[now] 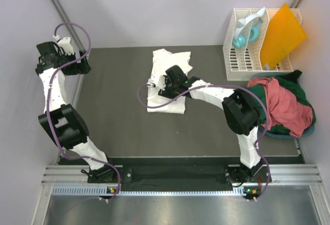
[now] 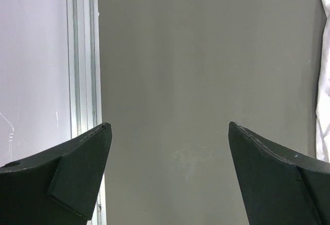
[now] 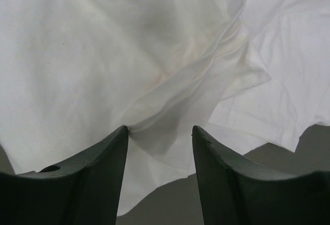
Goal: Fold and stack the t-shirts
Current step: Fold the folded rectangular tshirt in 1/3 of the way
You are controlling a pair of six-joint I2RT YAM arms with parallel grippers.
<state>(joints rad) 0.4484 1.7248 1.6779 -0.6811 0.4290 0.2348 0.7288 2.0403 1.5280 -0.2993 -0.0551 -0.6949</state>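
A white t-shirt (image 1: 166,63) lies partly folded at the middle back of the dark table. My right gripper (image 1: 163,86) hovers low over its near half. In the right wrist view the white t-shirt (image 3: 103,55) fills the frame, and the right gripper (image 3: 160,128) stands with its jaws apart around a raised fold of it, the left fingertip (image 3: 121,132) touching the cloth. A salmon-red t-shirt (image 1: 281,101) and a dark green t-shirt (image 1: 305,113) lie heaped at the right edge. My left gripper (image 1: 80,64) is open at the far left over bare table (image 2: 170,81).
A white slatted rack (image 1: 240,55) stands at the back right, holding an orange sheet (image 1: 282,33) and a teal object (image 1: 241,39). A teal rim (image 1: 281,137) shows under the heap of shirts. A metal rail (image 2: 82,55) borders the table's left side.
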